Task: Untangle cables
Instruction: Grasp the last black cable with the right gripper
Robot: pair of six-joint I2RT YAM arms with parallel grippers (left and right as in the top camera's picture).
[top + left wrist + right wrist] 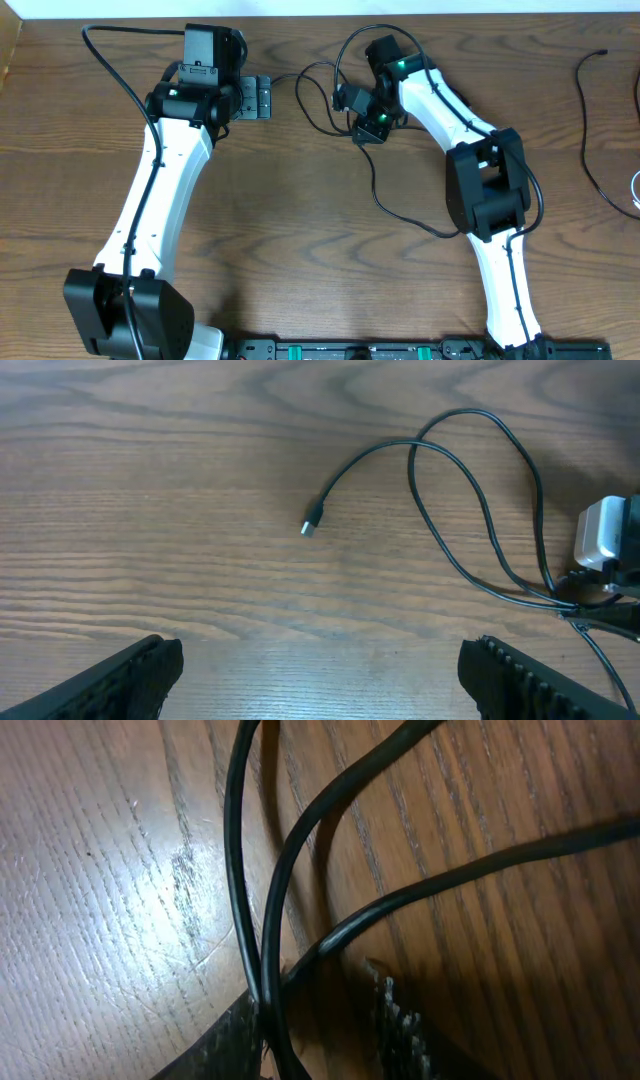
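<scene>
Thin black cables [322, 95] lie looped on the wooden table between the two arms. In the left wrist view one cable [470, 490] ends in a small plug [311, 527] lying free on the wood. My left gripper [262, 98] is open and empty, left of the loops; its fingers [318, 680] are spread wide above bare wood. My right gripper [358, 112] is down at the tangle. In the right wrist view two black cables [262, 900] run between its fingers [320, 1040], against the left finger, with a gap to the right finger. The jaws are half closed.
Another thin black cable [590, 130] lies apart at the far right, with a bit of white wire [635, 192] at the table's right edge. A third black strand [480, 865] crosses the right wrist view. The right gripper's body [603, 545] shows at the left wrist view's right edge.
</scene>
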